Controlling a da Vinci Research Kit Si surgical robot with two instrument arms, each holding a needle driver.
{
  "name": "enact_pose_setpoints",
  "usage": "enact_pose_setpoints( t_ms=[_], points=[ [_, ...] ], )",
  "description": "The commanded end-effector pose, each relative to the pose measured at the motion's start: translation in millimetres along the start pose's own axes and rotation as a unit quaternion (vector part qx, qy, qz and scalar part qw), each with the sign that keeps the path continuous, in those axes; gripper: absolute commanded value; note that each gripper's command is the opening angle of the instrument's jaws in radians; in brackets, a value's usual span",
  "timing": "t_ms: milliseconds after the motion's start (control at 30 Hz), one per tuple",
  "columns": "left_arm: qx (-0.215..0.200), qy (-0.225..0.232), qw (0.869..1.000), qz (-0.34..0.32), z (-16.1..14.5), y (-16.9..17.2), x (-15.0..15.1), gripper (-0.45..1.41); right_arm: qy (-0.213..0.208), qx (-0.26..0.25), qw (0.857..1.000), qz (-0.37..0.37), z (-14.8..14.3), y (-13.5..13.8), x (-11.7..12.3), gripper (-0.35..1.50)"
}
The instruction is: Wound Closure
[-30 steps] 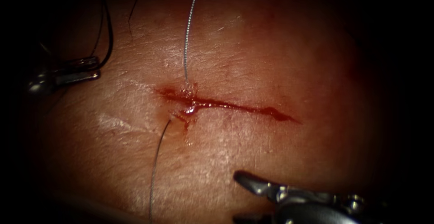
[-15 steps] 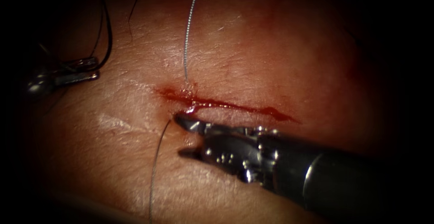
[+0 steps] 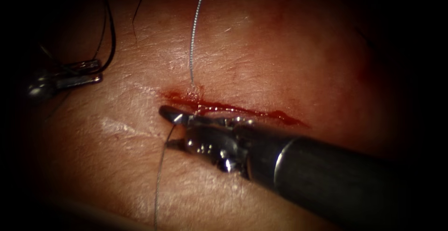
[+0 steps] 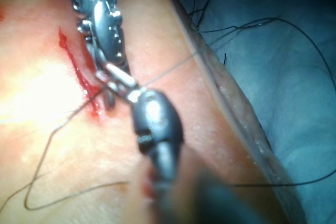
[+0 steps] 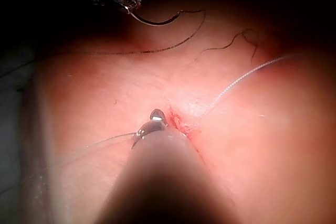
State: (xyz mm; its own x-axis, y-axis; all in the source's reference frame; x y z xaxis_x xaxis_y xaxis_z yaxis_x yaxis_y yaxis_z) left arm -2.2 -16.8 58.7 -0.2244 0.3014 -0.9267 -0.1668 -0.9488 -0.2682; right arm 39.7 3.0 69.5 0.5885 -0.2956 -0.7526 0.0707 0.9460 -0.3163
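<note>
My right end effector [image 3: 170, 129] sits spread around the thread [image 3: 160, 175] leaving the cut [image 3: 233, 107] at its left end, wanting a centred grip, while my left end effector [image 3: 88, 72] pinches the needle [image 5: 157, 22] well left

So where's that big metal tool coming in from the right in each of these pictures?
Endoscope view: the right tool lies just below the cut, its jaws open around the thread, holding nothing.
Left wrist view: the right tool is beside the cut.
Right wrist view: the right tool is next to the cut; the left tool holds the needle near one end, outside the tissue.
Shared landmark: the cut's red-stained end.
</note>
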Motion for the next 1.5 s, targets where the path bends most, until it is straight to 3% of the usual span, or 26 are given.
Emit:
enact_pose_setpoints(
  t_ms=[33, 67, 100, 167, 200, 433, 600, 733, 1000, 1167, 1300, 1333, 1367, 1400, 1500],
  points=[
    [-0.001, -0.001, 1.0, -0.002, 0.0, 0.7, -0.7, -0.45, 0.002, 0.003, 1.0, 0.001, 1.2, -0.4, 0.5, 1.3],
    [-0.001, -0.001, 1.0, -0.002, 0.0, 0.8, -0.7, -0.45, -0.004, 0.016, 1.0, 0.001, 1.2, -0.6, 0.4, 1.13],
    [-0.001, -0.001, 1.0, -0.002, 0.0, 0.7, -0.7, -0.45, -0.012, 0.037, 0.999, 0.002, 1.1, -0.7, 0.4, 0.74],
    [-0.001, -0.001, 1.0, -0.002, 0.0, 0.7, -0.7, -0.45, -0.019, 0.069, 0.997, 0.0, 0.8, -1.0, 0.2, -0.25],
    [-0.001, -0.001, 1.0, -0.002, 0.0, 0.7, -0.7, -0.45, -0.02, 0.078, 0.997, 0.001, 0.6, -1.1, 0.0, -0.35],
    [-0.001, -0.001, 1.0, -0.002, 0.0, 0.7, -0.7, -0.45, -0.012, 0.086, 0.996, -0.007, -1.1, -2.3, -0.4, -0.35],
    [-0.001, -0.001, 1.0, -0.002, 0.0, 0.7, -0.7, -0.45, -0.01, 0.091, 0.996, 0.004, -4.7, -4.3, 0.8, -0.35],
    [-0.001, -0.001, 1.0, -0.002, 0.0, 0.7, -0.7, -0.45, -0.009, 0.103, 0.994, 0.016, -11.3, -8.2, 4.4, -0.35],
    [-0.003, -0.001, 1.0, -0.001, 0.4, 0.7, -0.8, -0.45, 0.001, 0.124, 0.992, 0.036, -19.5, -15.1, 12.0, -0.35],
    [-0.003, -0.001, 1.0, -0.001, 0.4, 0.7, -0.8, -0.45, 0.017, 0.14, 0.989, 0.054, -21.2, -18.6, 16.0, -0.35],
    [-0.003, -0.001, 1.0, -0.001, 0.4, 0.7, -0.8, -0.45, 0.024, 0.15, 0.986, 0.072, -21.5, -18.9, 17.5, -0.35],
    [-0.003, -0.001, 1.0, -0.001, 0.4, 0.8, -0.8, -0.45, 0.029, 0.147, 0.986, 0.073, -21.6, -18.7, 17.5, -0.01],
    [-0.003, -0.001, 1.0, -0.001, 0.3, 0.8, -0.8, -0.45, 0.036, 0.116, 0.989, 0.088, -21.8, -18.2, 17.4, 1.18],
    [-0.003, -0.001, 1.0, -0.002, 0.3, 0.8, -0.8, -0.45, 0.042, 0.095, 0.99, 0.094, -22.0, -17.6, 17.0, 1.36],
    [-0.003, -0.001, 1.0, -0.002, 0.2, 0.8, -0.8, -0.45, 0.048, 0.071, 0.991, 0.105, -23.3, -15.7, 15.4, 1.46]
  ],
)
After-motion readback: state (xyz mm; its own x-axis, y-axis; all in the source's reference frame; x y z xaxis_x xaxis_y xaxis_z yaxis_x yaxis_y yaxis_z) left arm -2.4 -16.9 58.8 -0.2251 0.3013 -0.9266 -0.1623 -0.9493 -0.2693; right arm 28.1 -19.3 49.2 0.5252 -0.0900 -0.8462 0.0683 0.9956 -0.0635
